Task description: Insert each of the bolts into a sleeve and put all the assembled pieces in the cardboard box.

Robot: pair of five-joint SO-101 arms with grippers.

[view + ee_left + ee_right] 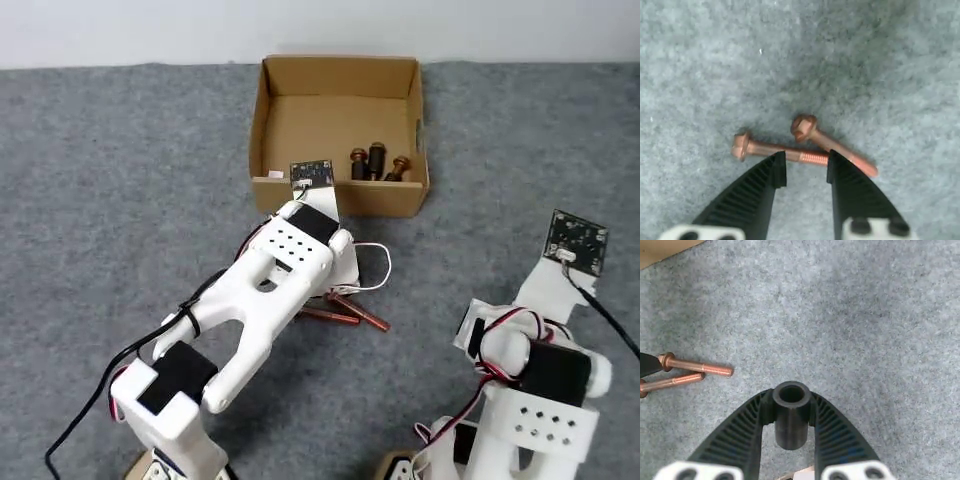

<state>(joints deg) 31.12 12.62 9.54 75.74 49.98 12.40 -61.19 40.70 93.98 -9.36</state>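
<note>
Left jaws spread over one bolt [765, 148], tips partly hiding its shank; right jaws pinch a sleeve [791, 417].

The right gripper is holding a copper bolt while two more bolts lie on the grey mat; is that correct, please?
Not quite. The right gripper is shut on a black sleeve, not a copper bolt, as the right wrist view shows. The rest holds: two bolts lie on the grey mat.
</note>
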